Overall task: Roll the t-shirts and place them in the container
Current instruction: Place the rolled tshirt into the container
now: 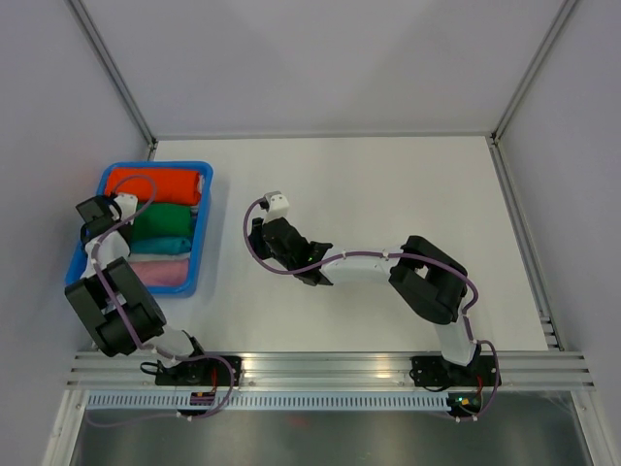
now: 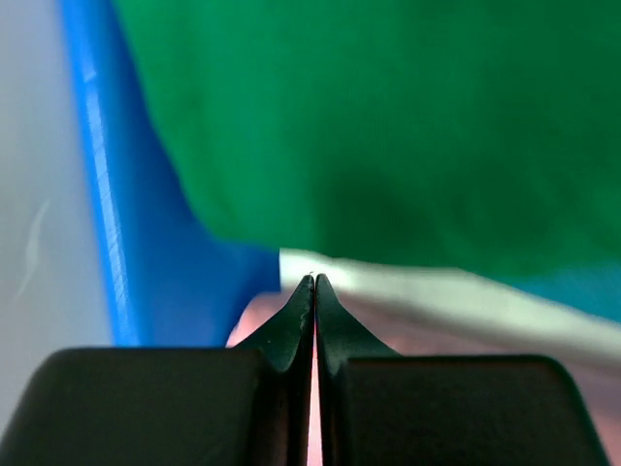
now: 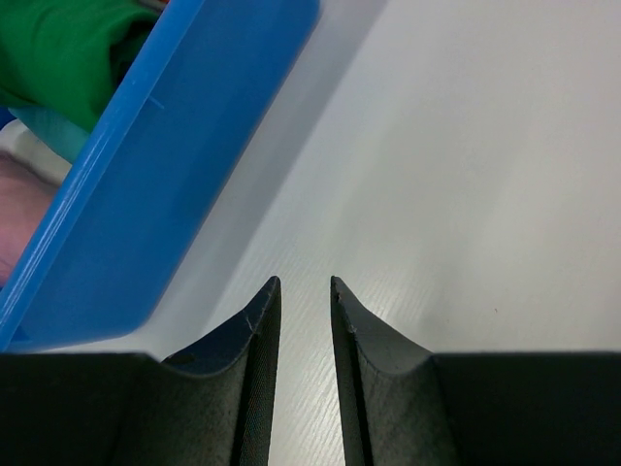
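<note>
The emerald-green t-shirt (image 1: 165,218) lies rolled in the blue bin (image 1: 204,228), between an orange-red bundle and a teal one. In the left wrist view the green cloth (image 2: 388,116) fills the upper frame. My left gripper (image 1: 109,218) hangs over the bin's left side. Its jaws (image 2: 313,282) are shut and empty, just short of the green roll. My right gripper (image 1: 255,238) is low over the table, right of the bin. Its jaws (image 3: 305,283) are slightly open and empty. The green cloth (image 3: 58,49) shows at that view's upper left.
The bin also holds an orange-red bundle (image 1: 155,184), a teal bundle (image 1: 160,246) and a pink one (image 1: 158,272). Its blue wall (image 3: 175,165) stands just left of my right fingers. White walls enclose the white table (image 1: 388,194).
</note>
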### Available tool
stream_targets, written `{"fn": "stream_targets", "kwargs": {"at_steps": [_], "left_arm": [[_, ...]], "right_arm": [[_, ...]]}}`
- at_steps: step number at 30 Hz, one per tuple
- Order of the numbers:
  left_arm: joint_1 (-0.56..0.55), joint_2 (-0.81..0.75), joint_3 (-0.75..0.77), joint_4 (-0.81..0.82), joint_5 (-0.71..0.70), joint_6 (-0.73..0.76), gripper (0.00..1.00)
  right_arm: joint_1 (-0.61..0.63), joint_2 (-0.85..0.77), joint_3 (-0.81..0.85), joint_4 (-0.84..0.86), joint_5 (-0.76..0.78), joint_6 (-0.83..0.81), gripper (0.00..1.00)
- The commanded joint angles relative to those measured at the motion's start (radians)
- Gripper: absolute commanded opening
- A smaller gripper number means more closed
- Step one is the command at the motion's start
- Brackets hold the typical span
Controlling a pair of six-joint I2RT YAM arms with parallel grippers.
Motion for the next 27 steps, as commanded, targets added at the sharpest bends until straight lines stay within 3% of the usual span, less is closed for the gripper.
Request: {"fn": "stream_targets", "kwargs": {"at_steps": [1, 16, 24, 27], "left_arm": [[0.005, 0.074, 0.013, 0.145, -0.031, 0.018, 0.02], [0.005, 0.276, -0.081, 0.690, 0.102, 0.052, 0.02], [0.005, 0.254, -0.124, 0.712, 0.183, 0.035, 0.02], [0.005, 0.233, -0.125, 0.693, 0.154, 0.029, 0.02]], "right_arm": [[0.003, -0.044, 0.008, 0.012, 0.007, -0.018, 0.33], [0.003, -0.041, -0.006, 0.012, 0.034, -0.033, 0.33], [0.003, -0.049, -0.006, 0.006, 0.039, -0.036, 0.33], [0.001, -0.052, -0.008, 0.003, 0.040, -0.038, 0.33]]}}
